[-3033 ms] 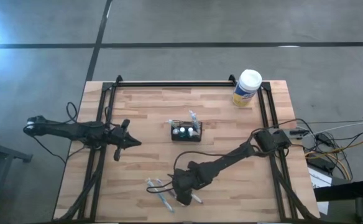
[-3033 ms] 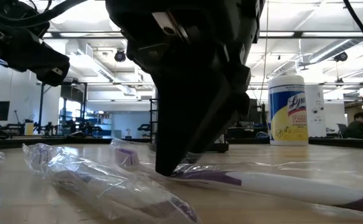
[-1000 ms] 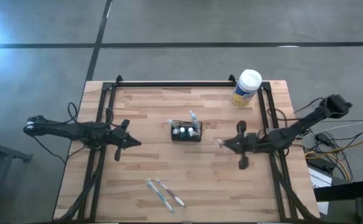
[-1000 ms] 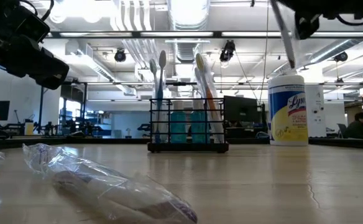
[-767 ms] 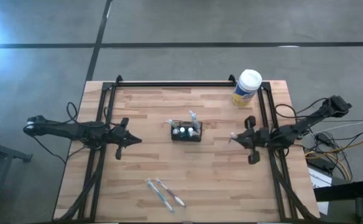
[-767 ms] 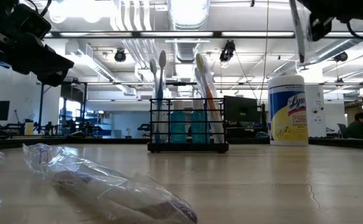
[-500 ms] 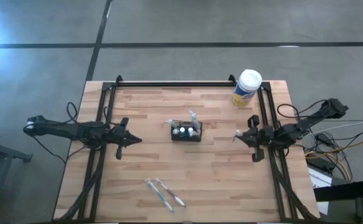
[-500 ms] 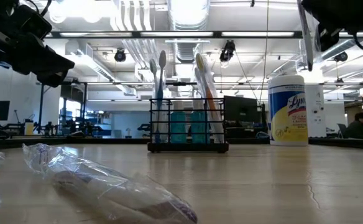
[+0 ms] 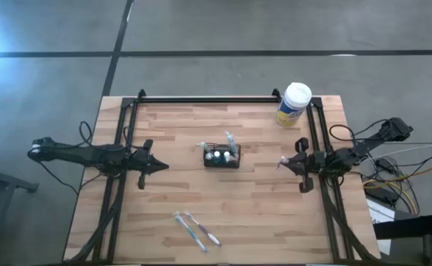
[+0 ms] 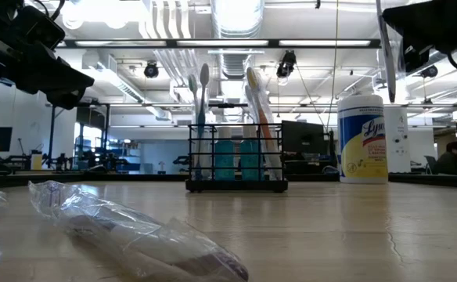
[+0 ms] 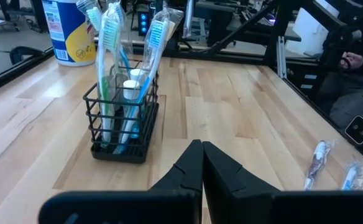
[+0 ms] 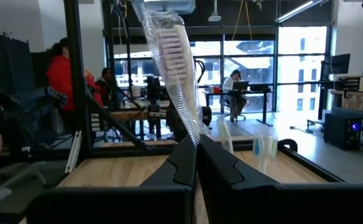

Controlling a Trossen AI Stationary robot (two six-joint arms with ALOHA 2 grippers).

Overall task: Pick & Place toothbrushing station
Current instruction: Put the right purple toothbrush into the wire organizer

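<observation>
Centrally on the wooden table point(image 9: 171, 199) stands the small black wire-mesh basket point(image 9: 222, 157), holding upright toothbrushes point(image 11: 107, 37) and white-capped bottles of teal liquid. Two more wrapped toothbrushes point(image 9: 196, 230) lie loose near the front edge, still in clear plastic. At the far right corner sits a white-lidded canister point(image 9: 294, 104) with a yellow label; "Lys" is the readable part of its brand.

The right gripper point(image 9: 284, 164) hangs at the table's right side, well apart from the basket, fingers pressed together on a plastic-wrapped toothbrush point(image 12: 172, 74) with pale purple bristles, pointing upward. The left gripper point(image 9: 161, 167) waits left of the basket, fingers pressed together, holding nothing.
</observation>
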